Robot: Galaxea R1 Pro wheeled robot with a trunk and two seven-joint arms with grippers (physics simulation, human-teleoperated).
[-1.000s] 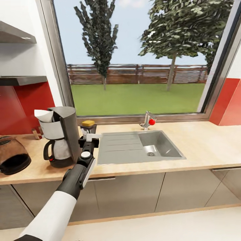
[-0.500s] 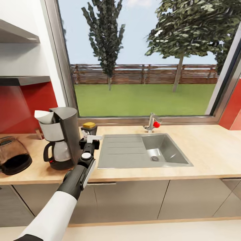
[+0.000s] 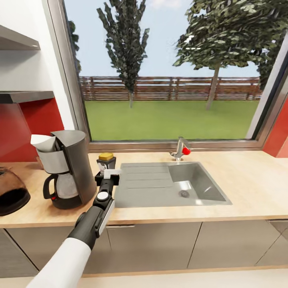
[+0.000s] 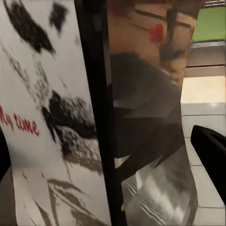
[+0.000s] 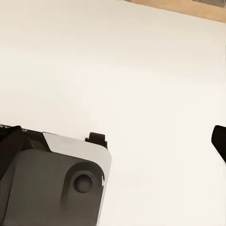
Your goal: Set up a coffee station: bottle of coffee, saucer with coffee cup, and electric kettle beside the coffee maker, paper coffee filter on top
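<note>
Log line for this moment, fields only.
left gripper: shut on bottle of coffee | site: kitchen countertop, beside coffee maker | paper coffee filter: on maker

- A large window with a grey metal frame (image 3: 76,100) fills the upper middle of the frame, giving bright daylight.
- Through it: a green lawn (image 3: 168,118), a brown wooden slat fence (image 3: 172,88), two dark green trees (image 3: 126,40) and pale blue sky.
- Glossy red wall panels (image 3: 24,128) stand at the left edge, and another at the far right (image 3: 280,138).
- White wall (image 3: 20,16) rises in the upper left.
- A steel sink with drainer (image 3: 168,188) and a small chrome tap with a red knob (image 3: 182,150) lie at centre.
- Grey cabinet fronts (image 3: 160,244) run along the lower frame.
- A pale cream floor (image 3: 200,278) shows at the bottom.
</note>
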